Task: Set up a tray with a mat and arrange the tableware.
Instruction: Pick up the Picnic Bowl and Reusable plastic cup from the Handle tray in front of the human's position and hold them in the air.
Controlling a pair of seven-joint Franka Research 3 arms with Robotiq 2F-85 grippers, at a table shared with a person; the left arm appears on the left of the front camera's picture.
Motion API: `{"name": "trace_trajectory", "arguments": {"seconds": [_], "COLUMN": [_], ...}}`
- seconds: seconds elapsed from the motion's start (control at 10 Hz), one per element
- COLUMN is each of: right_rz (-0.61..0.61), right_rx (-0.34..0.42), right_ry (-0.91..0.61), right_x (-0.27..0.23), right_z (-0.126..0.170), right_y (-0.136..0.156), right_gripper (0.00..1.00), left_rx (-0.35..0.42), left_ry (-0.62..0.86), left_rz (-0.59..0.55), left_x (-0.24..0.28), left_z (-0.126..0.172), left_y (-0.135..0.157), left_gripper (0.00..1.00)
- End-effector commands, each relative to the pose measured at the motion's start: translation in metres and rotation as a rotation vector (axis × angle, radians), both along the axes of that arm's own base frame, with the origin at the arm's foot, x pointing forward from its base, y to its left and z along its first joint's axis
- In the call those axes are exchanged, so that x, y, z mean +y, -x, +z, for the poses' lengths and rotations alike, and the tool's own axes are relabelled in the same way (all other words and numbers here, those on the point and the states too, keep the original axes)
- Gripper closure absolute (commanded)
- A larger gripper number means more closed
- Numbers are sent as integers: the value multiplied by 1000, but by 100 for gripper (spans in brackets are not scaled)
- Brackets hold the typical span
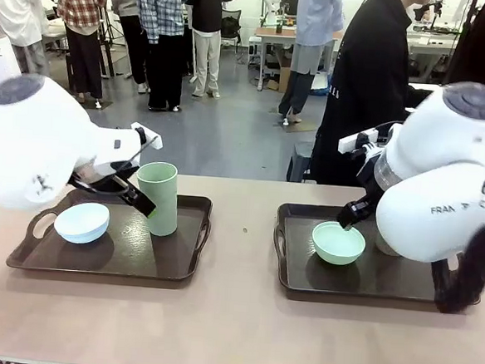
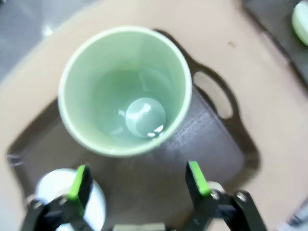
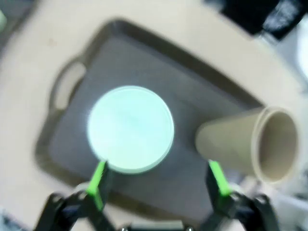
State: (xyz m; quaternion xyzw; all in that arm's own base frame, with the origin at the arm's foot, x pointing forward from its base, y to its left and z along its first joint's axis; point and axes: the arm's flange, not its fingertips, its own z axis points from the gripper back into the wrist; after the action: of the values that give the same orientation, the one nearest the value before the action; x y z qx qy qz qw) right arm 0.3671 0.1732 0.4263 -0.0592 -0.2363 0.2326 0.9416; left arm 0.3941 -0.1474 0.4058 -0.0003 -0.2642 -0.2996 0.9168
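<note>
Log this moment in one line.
left pincer: open, near tall light-green plastic cup | right pincer: open, near small mint-green plastic bowl

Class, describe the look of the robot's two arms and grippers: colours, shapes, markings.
The left arm and right arm have rounded white shells; the right one bears dark lettering, FRAN. The left gripper and right gripper are black, with green pads on two slim fingers.

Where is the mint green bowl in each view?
Front view: mint green bowl right of centre, in the right-hand tray.
Left wrist view: bowl a sliver at the top right edge.
Right wrist view: bowl centre-left.
Shared landmark: the dark tray under it.
</note>
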Motion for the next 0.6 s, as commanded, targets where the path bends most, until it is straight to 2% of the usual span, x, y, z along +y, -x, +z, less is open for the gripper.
{"name": "trace_trajectory", "arguments": {"seconds": [0.0, 0.1, 0.2, 0.3, 0.4, 0.5], "right_rz": [-108, -170, -210, -240, -167, -167], "right_rx": [130, 243, 359, 424, 199, 199], "right_ry": [70, 71, -18, -77, 70, 70], "right_x": [1, -23, -48, -70, 1, 1], "right_z": [69, 65, 53, 33, 55, 55], "right_y": [125, 156, 176, 186, 101, 101], "right_gripper": [0, 0, 0, 0, 0, 0], "left_rx": [116, 262, 413, 626, 245, 245], "left_ry": [-21, -49, -5, 1, -45, -45], "left_rz": [32, 78, 92, 187, 55, 55], "left_x": [27, 36, 39, 34, 26, 26], "left_z": [59, 50, 35, 14, 54, 54], "left_y": [75, 84, 94, 102, 61, 61], "left_gripper": [0, 0, 0, 0, 0, 0]}}
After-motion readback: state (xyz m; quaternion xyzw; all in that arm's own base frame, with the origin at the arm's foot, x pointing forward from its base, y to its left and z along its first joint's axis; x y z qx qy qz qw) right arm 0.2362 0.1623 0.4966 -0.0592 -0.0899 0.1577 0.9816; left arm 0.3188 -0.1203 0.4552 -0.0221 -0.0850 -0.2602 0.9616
